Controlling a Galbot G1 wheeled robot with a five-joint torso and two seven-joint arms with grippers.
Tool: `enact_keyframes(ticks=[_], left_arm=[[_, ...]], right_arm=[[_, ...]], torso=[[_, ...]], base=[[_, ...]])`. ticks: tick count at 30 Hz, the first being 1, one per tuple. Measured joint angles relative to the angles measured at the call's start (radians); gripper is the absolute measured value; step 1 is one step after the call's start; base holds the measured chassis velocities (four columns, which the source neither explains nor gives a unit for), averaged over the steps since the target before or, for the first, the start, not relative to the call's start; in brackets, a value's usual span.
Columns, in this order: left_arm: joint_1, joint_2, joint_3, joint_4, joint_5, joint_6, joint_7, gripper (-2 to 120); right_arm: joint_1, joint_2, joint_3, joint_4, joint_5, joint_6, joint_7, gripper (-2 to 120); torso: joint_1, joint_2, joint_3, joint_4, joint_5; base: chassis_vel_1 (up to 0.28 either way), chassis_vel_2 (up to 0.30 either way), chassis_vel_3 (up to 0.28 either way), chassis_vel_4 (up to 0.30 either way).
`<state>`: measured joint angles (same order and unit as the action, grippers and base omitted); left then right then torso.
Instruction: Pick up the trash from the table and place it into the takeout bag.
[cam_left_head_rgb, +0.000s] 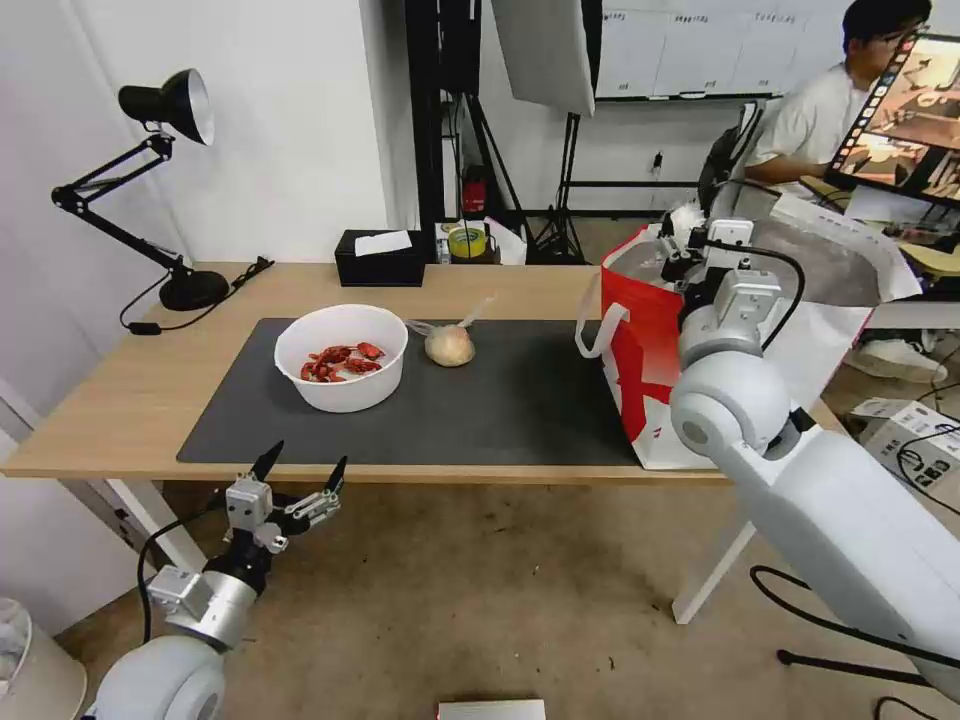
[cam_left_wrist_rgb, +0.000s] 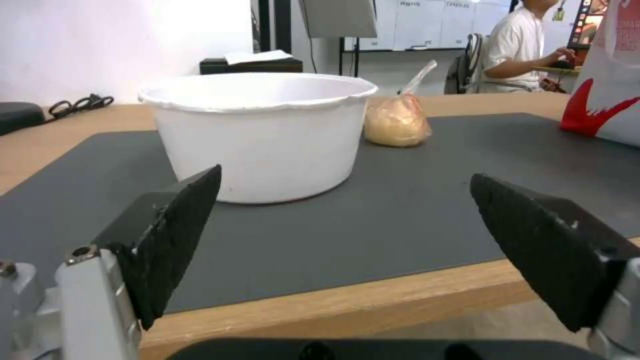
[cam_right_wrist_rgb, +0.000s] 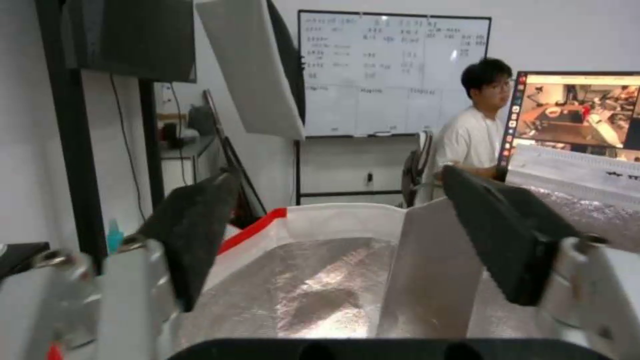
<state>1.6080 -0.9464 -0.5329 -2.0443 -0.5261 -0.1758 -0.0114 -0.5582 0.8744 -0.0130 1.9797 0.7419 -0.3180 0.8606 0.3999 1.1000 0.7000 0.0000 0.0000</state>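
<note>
White bowl (cam_left_head_rgb: 341, 357) is my landmark: left gripper (cam_left_head_rgb: 301, 473) spread wide, empty, below-front of it; right gripper (cam_right_wrist_rgb: 347, 240) spread, empty, over takeout bag (cam_left_head_rgb: 650, 340).

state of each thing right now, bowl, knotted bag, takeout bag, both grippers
bowl: upright on the mat, crayfish shells inside
knotted bag: tied shut, on the mat beside the bowl
takeout bag: upright, mouth open
left gripper: open, empty, at the table's near edge
right gripper: open, empty, over the takeout bag's mouth

Glossy white rounded arm shells, silver-grey wrist cylinders, looping black cables, left gripper (cam_left_head_rgb: 302, 464) and right gripper (cam_right_wrist_rgb: 347, 235) with 2 black tapered textured fingers each on screwed metal mounts
</note>
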Motion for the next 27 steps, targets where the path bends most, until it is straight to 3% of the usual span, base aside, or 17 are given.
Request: enact_keyframes(ticks=[5,14,27], left_arm=[[0.000,0.003,-0.003,-0.003,-0.001,0.000,0.000,100],[-0.002,0.005,-0.006,-0.007,-0.003,0.000,0.000,100],[-0.002,0.001,-0.007,-0.015,-0.003,-0.001,0.000,100]], right_arm=[[-0.008,-0.004,0.005,0.009,0.009,0.000,-0.005,99],[-0.009,-0.022,0.017,0.038,0.036,0.023,-0.048,100],[-0.124,-0.084,0.059,0.155,0.121,0.131,-0.403,100]], torso=[[0.000,0.000,0.000,0.0000,0.0000],[0.000,0.000,0.000,0.0000,0.0000],[0.000,0.000,0.000,0.0001,0.0000]], base=[[0.000,0.000,0.000,0.000],[0.000,0.000,0.000,0.000],[0.000,0.000,0.000,0.000]])
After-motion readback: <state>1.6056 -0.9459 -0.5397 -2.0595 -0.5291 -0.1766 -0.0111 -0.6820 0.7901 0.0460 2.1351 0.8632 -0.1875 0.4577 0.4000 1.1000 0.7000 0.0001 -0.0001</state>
